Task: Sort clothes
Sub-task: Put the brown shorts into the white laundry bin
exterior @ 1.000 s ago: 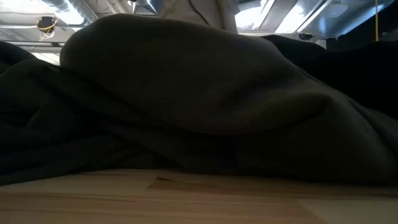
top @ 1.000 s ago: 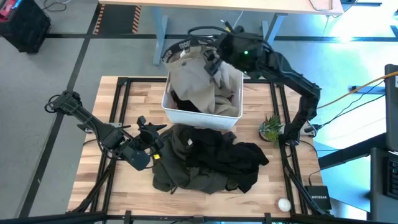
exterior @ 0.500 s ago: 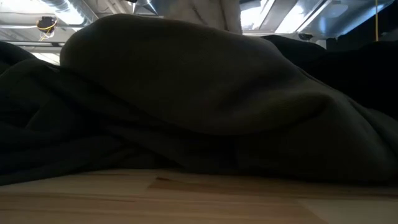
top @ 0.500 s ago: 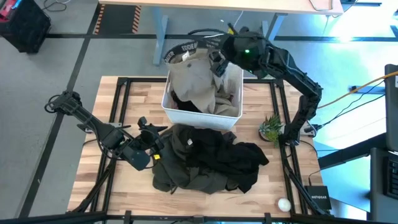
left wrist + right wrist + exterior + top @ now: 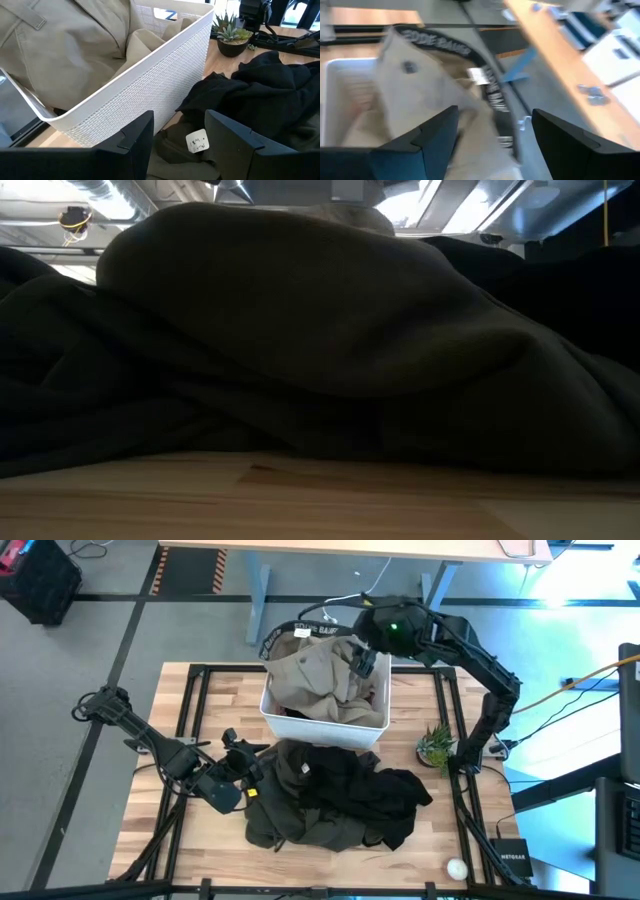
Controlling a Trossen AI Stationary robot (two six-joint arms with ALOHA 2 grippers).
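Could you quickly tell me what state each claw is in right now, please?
Left claw: open, holding nothing, beside the dark clothes.
Right claw: open, above the khaki garment in the bin.

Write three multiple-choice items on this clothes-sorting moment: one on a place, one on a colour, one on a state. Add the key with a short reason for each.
1. Where is the khaki tan garment?
A. In and over the white bin
B. Flat on the wooden table
C. On the floor

2. What colour is the khaki garment's lettered waistband?
A. White
B. Black
C. Pink

3. How are the right gripper's fingers?
A. Clamped on a plant
B. Shut on a black garment
C. Open

Key: 1 A, the high view shows it filling the bin and hanging over the far rim. 2 B, the band is black with pale letters. 3 C, the right wrist view shows the fingers wide apart with nothing pinched.
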